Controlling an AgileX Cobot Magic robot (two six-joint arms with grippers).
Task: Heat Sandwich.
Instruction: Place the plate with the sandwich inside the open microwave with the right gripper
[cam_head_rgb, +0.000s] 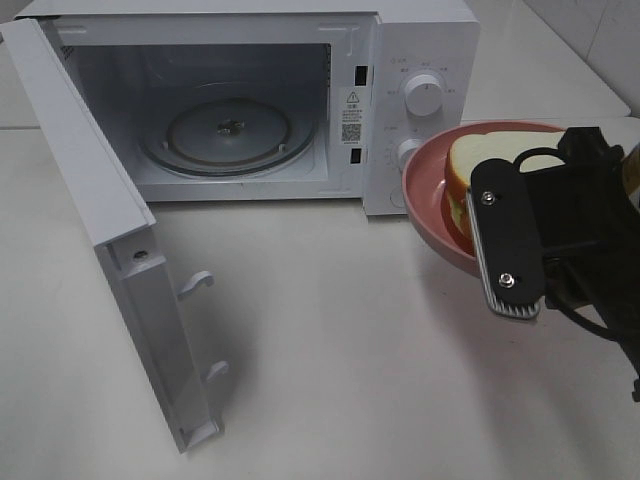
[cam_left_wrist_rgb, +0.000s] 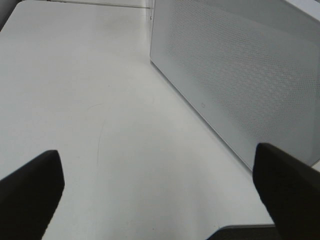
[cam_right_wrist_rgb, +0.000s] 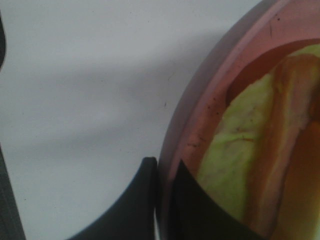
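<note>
My right end effector (cam_right_wrist_rgb: 162, 172) is clamped on the rim of the plate (cam_right_wrist_rgb: 187, 120). The sandwich (cam_right_wrist_rgb: 235, 150) lies on that plate, just past the fingertips. The microwave (cam_head_rgb: 420, 40) stands beyond, its door (cam_head_rgb: 110, 200) open. My left end effector (cam_left_wrist_rgb: 157, 190) is spread wide above the desk (cam_left_wrist_rgb: 100, 75).

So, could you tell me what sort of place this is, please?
Likely a mock kitchen counter: a white microwave with its door open stands on a plain white worktop, and a pink plate carries a sandwich.
</note>
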